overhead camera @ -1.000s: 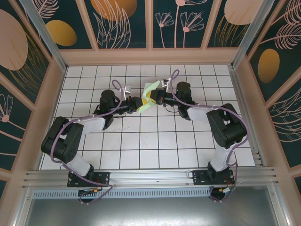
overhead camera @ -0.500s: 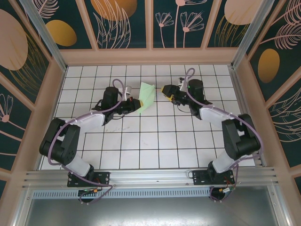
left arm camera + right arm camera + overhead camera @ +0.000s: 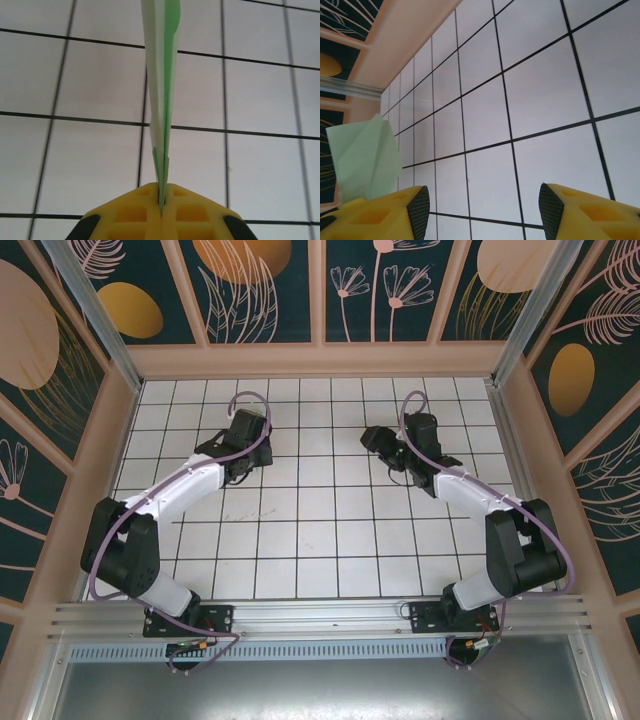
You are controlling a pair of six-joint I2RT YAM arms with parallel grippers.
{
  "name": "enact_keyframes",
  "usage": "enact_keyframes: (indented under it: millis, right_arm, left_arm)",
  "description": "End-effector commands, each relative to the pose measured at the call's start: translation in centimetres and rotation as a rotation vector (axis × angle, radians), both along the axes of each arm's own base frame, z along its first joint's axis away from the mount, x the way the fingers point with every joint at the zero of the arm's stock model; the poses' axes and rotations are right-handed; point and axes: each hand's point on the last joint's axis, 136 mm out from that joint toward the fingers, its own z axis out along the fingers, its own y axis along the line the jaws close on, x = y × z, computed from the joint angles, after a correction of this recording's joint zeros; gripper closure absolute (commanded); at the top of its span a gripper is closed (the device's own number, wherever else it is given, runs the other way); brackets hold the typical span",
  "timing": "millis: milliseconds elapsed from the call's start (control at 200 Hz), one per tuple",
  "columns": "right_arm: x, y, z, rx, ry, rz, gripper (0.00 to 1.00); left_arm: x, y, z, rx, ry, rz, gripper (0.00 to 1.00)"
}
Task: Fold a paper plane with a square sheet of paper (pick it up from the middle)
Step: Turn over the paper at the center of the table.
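At 12 o'clock from the left pincer (image 3: 161,202), the paper plane (image 3: 162,75) is running out edge-on, jaws clamping its near end above the bench (image 3: 90,155). Right pincer (image 3: 481,202) is standing apart, holding nothing. Any regrip is probably needing a centre-crease pinch, no crumpling.

Right gripper (image 3: 482,206) spread apart; paper plane (image 3: 365,157) near left edge.

The light is bright and even, and it comes from above. The white tiled table (image 3: 300,530) looks evenly lit, and the shadows on it are soft and pale. The top view is sharp. In the left wrist view the paper plane (image 3: 162,100) looks slightly blurred near the lens.
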Motion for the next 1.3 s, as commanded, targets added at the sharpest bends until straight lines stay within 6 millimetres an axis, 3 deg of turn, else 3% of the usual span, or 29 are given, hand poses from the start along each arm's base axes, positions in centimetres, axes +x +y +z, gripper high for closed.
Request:
enact_keyframes:
  millis: [0,40,150,275,410,535,636,671,801,1026,1156,1296]
  right_arm:
    - [-0.4,-0.4,-1.3,-0.040,0.025,-0.010,0.37]
    - [-0.4,-0.3,-1.5,-0.040,0.030,-0.008,0.37]
    - [-0.5,-0.3,-1.9,-0.043,0.043,-0.014,0.37]
    - [-0.5,-0.2,-2.4,-0.053,0.054,-0.021,0.37]
    - [-0.5,0.3,-3.0,-0.061,0.069,-0.019,0.37]
    - [-0.6,2.1,-3.6,-0.073,0.079,0.012,0.37]
    - [-0.7,4.6,-4.2,-0.089,0.086,0.059,0.38]
    - [-0.8,5.8,-4.4,-0.090,0.090,0.079,0.40]
    - [-1.3,11.1,-5.4,-0.103,0.098,0.170,0.53]
    - [-2.1,20.2,-6.0,-0.092,0.091,0.292,0.74]
    - [-2.1,23.3,-7.0,-0.109,0.115,0.320,0.77]
    - [-1.5,24.4,-8.7,-0.145,0.154,0.315,0.78]
  left_arm:
    - [-0.5,2.7,-2.0,0.331,0.067,0.068,0.99]
    - [-0.3,2.7,-2.2,0.376,0.070,0.075,0.99]
    - [-0.1,1.9,-5.2,0.459,0.132,0.069,0.99]
    - [0.2,-1.1,-7.2,0.336,0.163,0.009,0.92]
    - [0.5,-5.6,-6.7,0.095,0.145,-0.098,0.63]
    - [0.8,-7.0,-4.6,-0.040,0.099,-0.134,0.37]
    - [1.1,-6.0,-3.7,-0.152,0.070,-0.113,0.23]
    - [1.1,-5.4,-2.2,-0.209,0.034,-0.101,0.20]
    - [1.3,-2.5,-1.4,-0.347,-0.015,-0.027,0.09]
    - [-0.8,2.0,-4.5,-0.450,0.020,0.120,0.04]
    - [-1.4,3.7,-5.1,-0.492,0.021,0.179,0.02]
    - [-1.6,4.4,-5.2,-0.501,0.018,0.198,0.02]
